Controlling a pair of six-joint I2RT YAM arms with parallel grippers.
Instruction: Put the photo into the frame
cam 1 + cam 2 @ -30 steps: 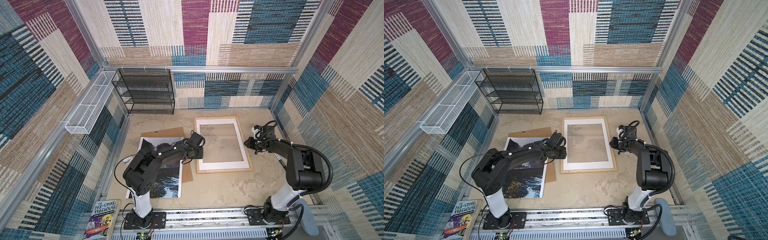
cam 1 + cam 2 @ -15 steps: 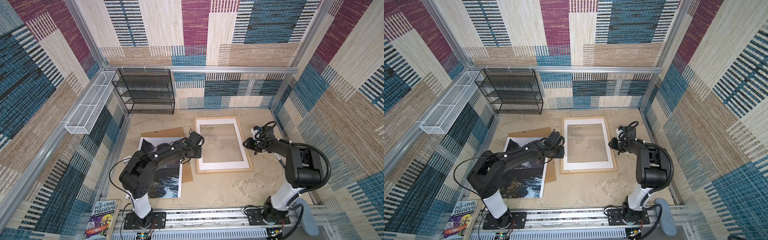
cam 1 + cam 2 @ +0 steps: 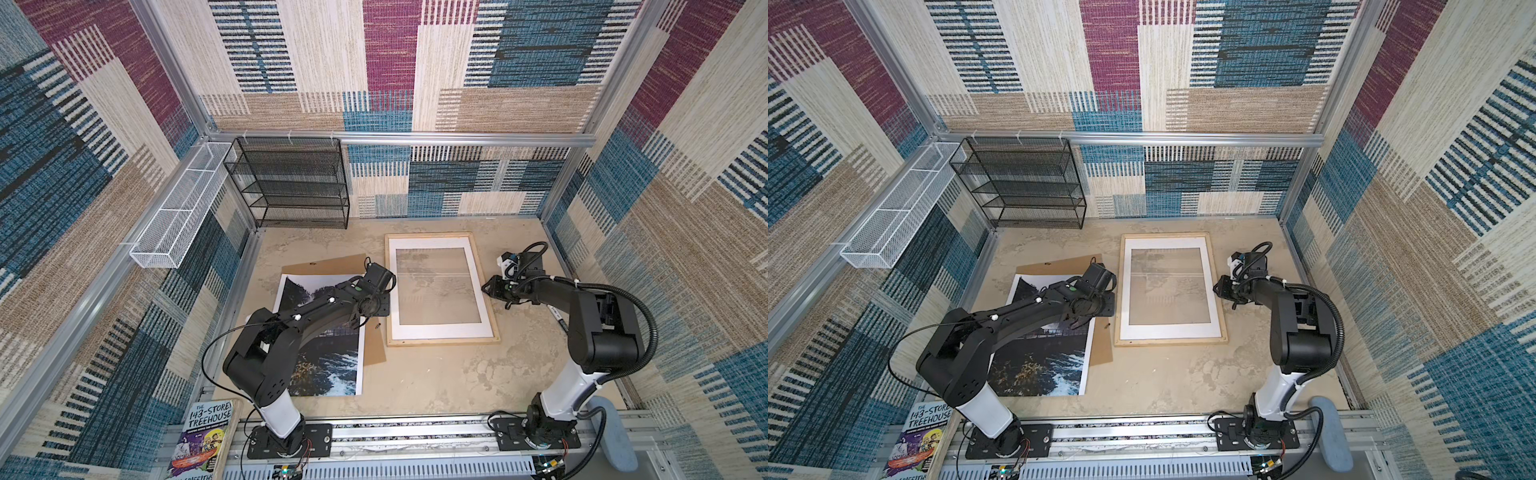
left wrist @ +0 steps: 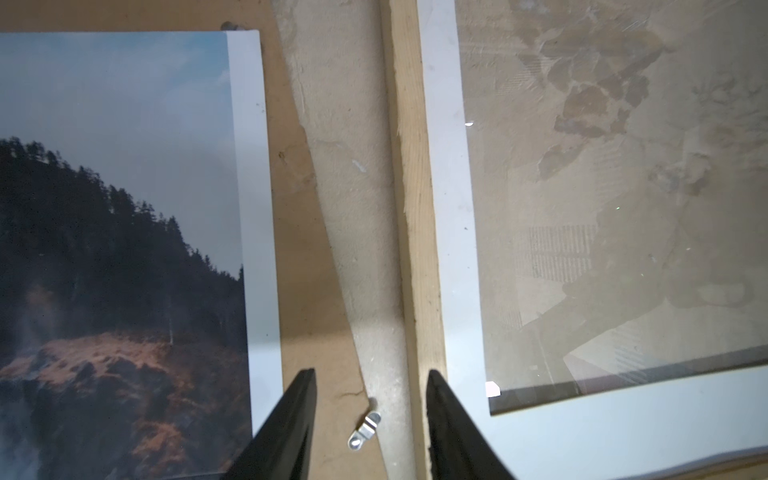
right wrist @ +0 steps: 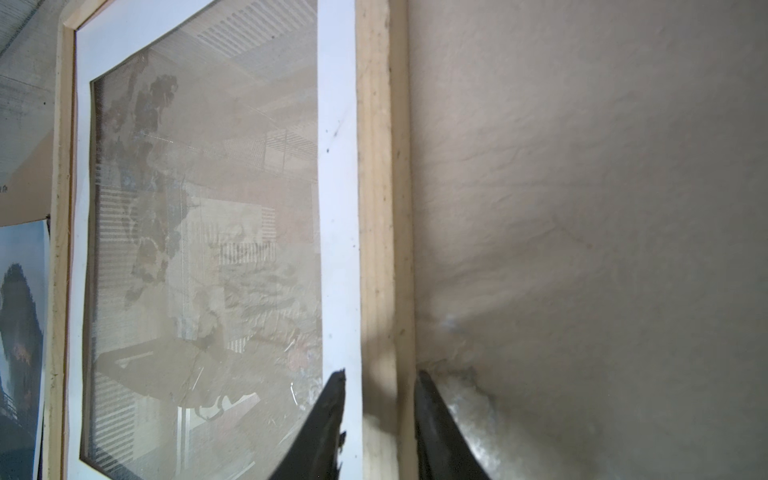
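The photo (image 3: 328, 361) (image 3: 1050, 365) lies flat on a brown backing board (image 3: 324, 264), left of the frame (image 3: 440, 341) (image 3: 1171, 343). The frame lies flat mid-table with a white mat (image 3: 436, 332) and glass inside. My left gripper (image 3: 371, 319) (image 4: 370, 374) is open over the gap between the photo (image 4: 124, 208) and the frame's left strip (image 4: 415, 208), holding nothing. My right gripper (image 3: 488, 288) (image 5: 378, 374) is open and straddles the frame's right strip (image 5: 376, 166), with a gap on each side.
A small metal clip (image 4: 365, 429) (image 3: 377, 325) lies on the edge of the backing board below the left fingers. A black wire rack (image 3: 291, 183) stands at the back left, and a white wire basket (image 3: 178, 208) hangs on the left wall. A book (image 3: 203, 436) lies front left.
My left gripper has shifted left, off the frame's left edge and over the gap. The right gripper's jaws have spread wider around the frame's right strip.
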